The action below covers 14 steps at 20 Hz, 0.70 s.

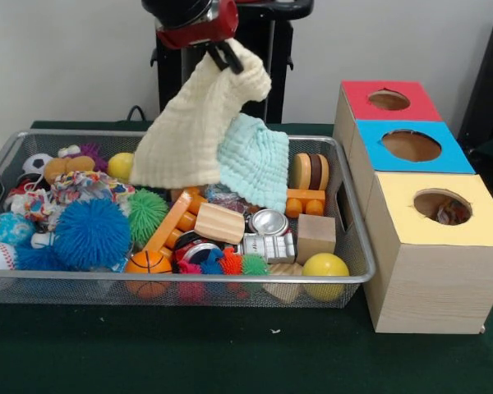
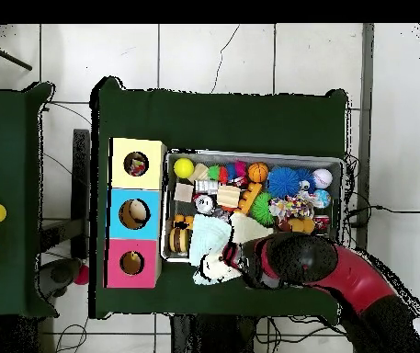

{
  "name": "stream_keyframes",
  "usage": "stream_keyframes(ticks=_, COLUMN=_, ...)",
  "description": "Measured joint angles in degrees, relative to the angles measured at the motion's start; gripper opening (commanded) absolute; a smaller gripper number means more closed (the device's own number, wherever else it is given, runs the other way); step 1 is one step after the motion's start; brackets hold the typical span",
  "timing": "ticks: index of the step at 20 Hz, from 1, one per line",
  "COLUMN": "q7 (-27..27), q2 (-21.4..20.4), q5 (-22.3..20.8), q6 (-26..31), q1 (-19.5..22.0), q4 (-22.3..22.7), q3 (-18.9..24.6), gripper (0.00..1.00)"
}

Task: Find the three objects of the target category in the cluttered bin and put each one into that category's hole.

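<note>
Cream waffle-weave cloth point(image 1: 204, 123) hung from the tool point(image 1: 223, 54), which pinched it by one corner above the back part of the wire mesh bin point(image 1: 174, 281). The cloth's lower edge draped down to the level of the clutter, overlapping a mint-green cloth point(image 1: 257, 160) that lay propped against the bin's back rim. In the overhead view the red and black arm point(image 2: 342, 271) reached in from the desk's robot-side edge, with the cream cloth bunched beneath the tool just beside the bin's rim.

Inside the bin: blue spiky ball point(image 1: 91, 233), green spiky ball point(image 1: 147, 213), mini basketball point(image 1: 149, 263), yellow ball point(image 1: 325, 266), wooden block point(image 1: 315, 237), metal tin point(image 1: 269, 222).

Beside the bin stood a three-part wooden box with round holes: red-topped section point(image 1: 389, 100), blue-topped section point(image 1: 411, 146), yellow-topped section point(image 1: 440, 207). Something small showed inside the yellow hole; I could not tell what.
</note>
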State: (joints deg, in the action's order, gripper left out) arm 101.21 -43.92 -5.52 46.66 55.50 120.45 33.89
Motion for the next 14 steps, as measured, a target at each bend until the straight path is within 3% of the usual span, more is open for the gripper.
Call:
stream_keyframes(ticks=8, q7=0.0, q2=-2.62, q5=2.86, q6=-0.98, q1=-1.94, q4=4.62, q3=0.01, gripper=0.0)
stream_keyframes(ticks=9, q7=0.0, q2=-2.84, q5=2.91, q6=-1.19, q1=-2.17, q4=4.98, q3=0.01, gripper=1.0)
stream_keyframes(ticks=14, q7=0.0, q2=-3.4, q5=-1.49, q6=-4.05, q1=-4.06, q4=4.63, q3=-0.88, gripper=1.0)
